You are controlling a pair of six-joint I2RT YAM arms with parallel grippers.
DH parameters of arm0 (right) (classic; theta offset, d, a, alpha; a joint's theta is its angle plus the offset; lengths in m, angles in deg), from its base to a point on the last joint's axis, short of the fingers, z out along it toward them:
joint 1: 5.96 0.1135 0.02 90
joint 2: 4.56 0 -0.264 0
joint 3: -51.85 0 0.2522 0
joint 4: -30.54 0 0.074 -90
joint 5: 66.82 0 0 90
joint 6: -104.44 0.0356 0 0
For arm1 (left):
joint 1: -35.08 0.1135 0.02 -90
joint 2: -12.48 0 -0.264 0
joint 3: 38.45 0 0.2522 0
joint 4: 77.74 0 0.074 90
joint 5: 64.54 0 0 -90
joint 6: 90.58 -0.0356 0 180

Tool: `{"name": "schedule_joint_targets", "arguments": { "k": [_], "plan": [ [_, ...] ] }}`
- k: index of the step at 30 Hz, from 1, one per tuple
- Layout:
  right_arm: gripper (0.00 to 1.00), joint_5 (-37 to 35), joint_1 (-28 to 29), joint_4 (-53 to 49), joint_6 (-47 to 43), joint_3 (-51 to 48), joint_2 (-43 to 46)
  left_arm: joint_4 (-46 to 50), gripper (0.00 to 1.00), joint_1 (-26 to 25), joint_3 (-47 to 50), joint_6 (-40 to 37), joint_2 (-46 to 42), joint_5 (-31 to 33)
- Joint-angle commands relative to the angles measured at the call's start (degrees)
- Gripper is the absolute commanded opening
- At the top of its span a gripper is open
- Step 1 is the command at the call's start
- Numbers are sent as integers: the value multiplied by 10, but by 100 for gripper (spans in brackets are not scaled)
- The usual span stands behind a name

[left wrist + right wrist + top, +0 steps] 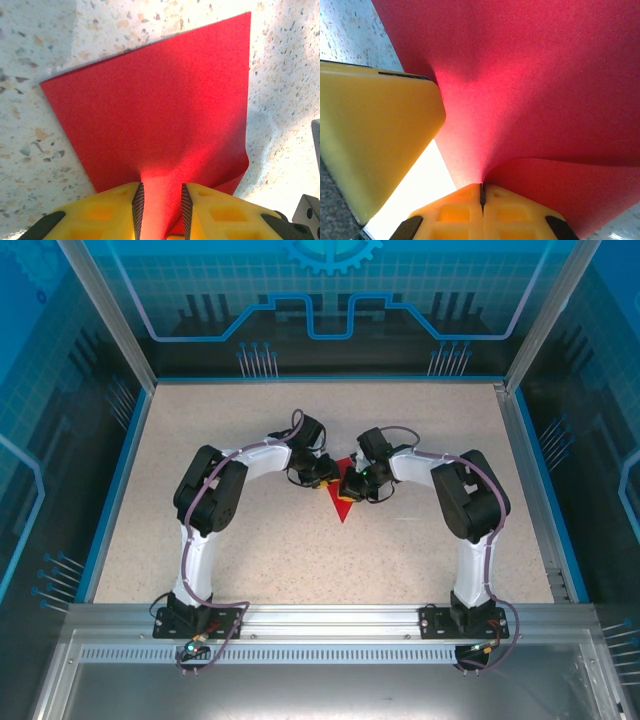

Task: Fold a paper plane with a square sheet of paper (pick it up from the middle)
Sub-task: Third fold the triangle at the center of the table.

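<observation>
Pincers (161, 192) (481, 189) on red sheet (150, 115), elbows (210, 490) (470, 495) outward

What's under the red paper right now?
The speckled table shows right up to the edges of the red paper. The patch beneath the sheet itself is covered, so I can't tell whether anything lies there.

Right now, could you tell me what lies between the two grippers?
The square sheet of paper spans between the left gripper and right gripper in the top view; only the right one pinches it.
</observation>
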Motion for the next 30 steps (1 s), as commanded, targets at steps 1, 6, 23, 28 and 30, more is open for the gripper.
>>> {"name": "schedule_joint_targets", "arguments": {
  "k": [1,6,23,28,30],
  "plan": [
    [2,6,8,9,1,-5,-18,21,29,2,1,-9,-4,-6],
    [2,6,8,13,2,-4,-20,21,29,2,4,-10,-3,-6],
    [9,-12,8,-10,-5,-12,-36,-17,30,25,48,36,-61,3],
    [17,-12,6,-8,-4,-20,-36,-24,30,40,67,41,-81,4],
    [23,-10,3,-2,-1,-25,-35,-24,30,43,71,42,-86,5]
  ]
}}
